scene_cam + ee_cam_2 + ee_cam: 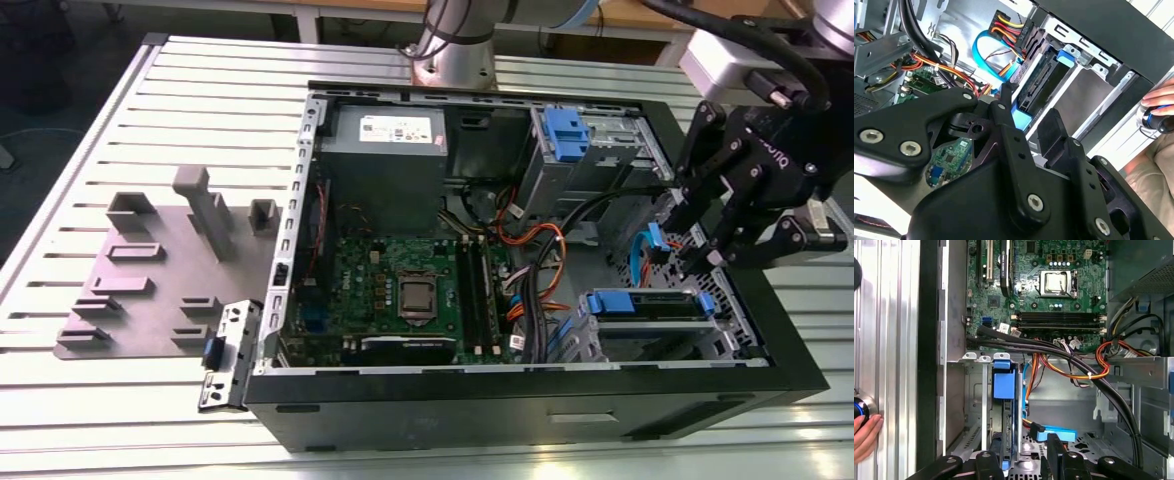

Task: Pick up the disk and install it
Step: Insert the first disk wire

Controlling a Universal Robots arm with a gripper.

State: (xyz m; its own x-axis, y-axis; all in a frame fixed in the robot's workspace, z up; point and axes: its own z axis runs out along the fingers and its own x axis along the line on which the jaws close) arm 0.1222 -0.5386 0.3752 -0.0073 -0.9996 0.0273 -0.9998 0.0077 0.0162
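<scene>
The disk [647, 305] sits in the drive cage at the near corner of the open computer case [534, 400], on the exterior view's right. In the first wrist view the disk [1005, 405] stands on edge in the bay, its blue carrier tab facing the motherboard. My gripper [694, 262] hangs just above that bay. Its black fingers [990, 462] stand with one over the disk's end and a gap between them, so it is open. In the second wrist view the gripper [1026, 117] is right over the blue carrier of the disk [1041, 80].
Orange and black cables [1089, 370] cross beside the bay. The motherboard [400, 280], a grey power supply [387, 135] and an upper cage with a blue clip [563, 135] fill the case. A grey fixture plate [147, 270] lies on the exterior view's left. A hand [864, 432] rests outside the case.
</scene>
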